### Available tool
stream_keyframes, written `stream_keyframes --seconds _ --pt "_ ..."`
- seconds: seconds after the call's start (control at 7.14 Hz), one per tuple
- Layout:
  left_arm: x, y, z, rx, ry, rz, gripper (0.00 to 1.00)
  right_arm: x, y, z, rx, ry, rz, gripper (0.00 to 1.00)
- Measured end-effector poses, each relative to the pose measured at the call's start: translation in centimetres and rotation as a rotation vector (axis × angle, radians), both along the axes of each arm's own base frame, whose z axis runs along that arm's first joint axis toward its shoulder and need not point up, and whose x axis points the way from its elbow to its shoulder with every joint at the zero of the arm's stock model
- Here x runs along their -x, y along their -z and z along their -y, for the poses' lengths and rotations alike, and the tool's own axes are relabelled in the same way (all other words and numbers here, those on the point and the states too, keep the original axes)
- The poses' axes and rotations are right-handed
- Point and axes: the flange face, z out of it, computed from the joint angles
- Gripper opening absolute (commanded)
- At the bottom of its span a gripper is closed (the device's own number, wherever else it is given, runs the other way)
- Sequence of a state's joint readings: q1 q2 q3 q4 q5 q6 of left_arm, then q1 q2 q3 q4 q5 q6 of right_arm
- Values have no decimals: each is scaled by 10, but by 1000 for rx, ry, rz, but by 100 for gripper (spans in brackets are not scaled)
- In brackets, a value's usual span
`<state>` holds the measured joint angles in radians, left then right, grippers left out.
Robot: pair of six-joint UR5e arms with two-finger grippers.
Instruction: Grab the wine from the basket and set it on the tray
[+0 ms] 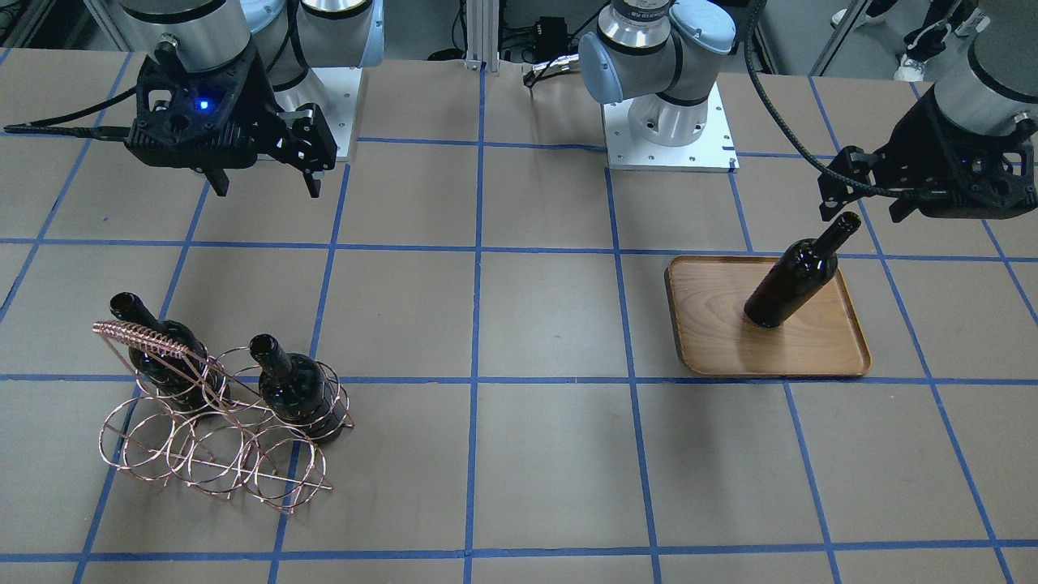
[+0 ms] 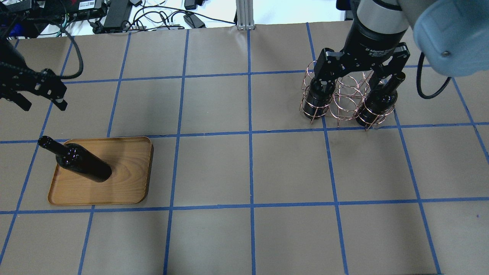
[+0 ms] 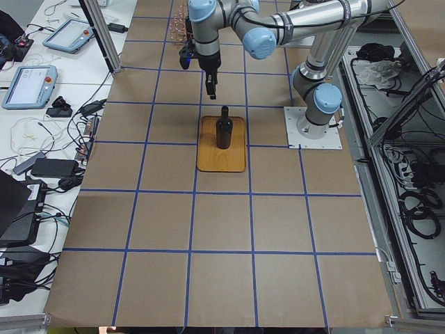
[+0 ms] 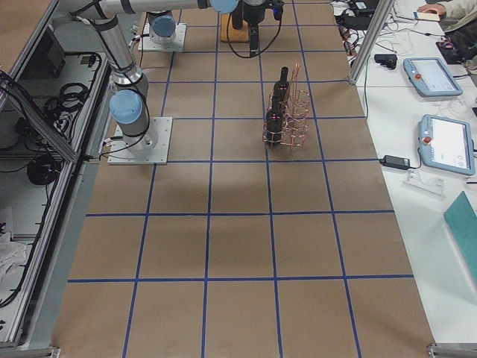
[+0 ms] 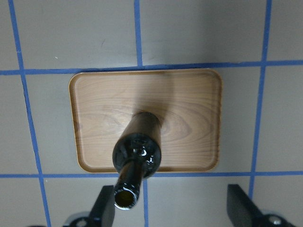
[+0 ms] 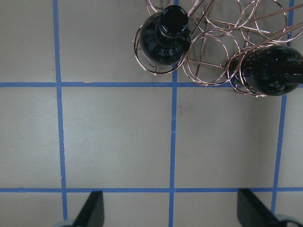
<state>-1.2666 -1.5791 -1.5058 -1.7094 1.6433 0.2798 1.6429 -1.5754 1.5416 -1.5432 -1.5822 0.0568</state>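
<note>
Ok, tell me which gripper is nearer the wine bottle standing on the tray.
Left. The left gripper hangs open close by the wine bottle's mouth, not touching it. The right gripper is far across the table, open, near the basket.

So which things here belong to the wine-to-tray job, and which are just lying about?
Job: wine bottle standing on the tray; wire basket holding a second bottle and a third bottle; left gripper and right gripper, jaws open on both.
Lying about: teach pendants and cables on the benches beside the table.
</note>
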Motion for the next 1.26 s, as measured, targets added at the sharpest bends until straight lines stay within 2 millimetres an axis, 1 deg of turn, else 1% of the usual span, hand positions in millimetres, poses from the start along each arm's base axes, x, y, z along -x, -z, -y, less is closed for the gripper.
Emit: stream_keyframes --seconds 0.14,0.28,0.42,0.56,0.7,0.84,1.12,1.26 --pt "43 -25 7 6 -51 0 100 0 0 0 0 0 -1 100" --pt "91 -36 10 31 -84 -10 100 0 0 0 -1 0 -2 100" --pt "135 -37 13 62 -91 -15 100 0 1 0 -1 0 -3 100" --pt "164 -32 16 78 -82 -15 100 0 1 0 -1 -1 -3 100" --pt "177 -28 21 102 -66 -17 100 0 1 1 -1 0 -3 100" --pt "181 -26 28 129 -36 -15 100 0 1 0 -1 0 -3 100" --pt "183 -24 31 143 17 -4 100 0 -1 1 11 -5 -4 99" --pt "184 -25 32 146 23 -6 100 0 -4 6 51 -7 0 100"
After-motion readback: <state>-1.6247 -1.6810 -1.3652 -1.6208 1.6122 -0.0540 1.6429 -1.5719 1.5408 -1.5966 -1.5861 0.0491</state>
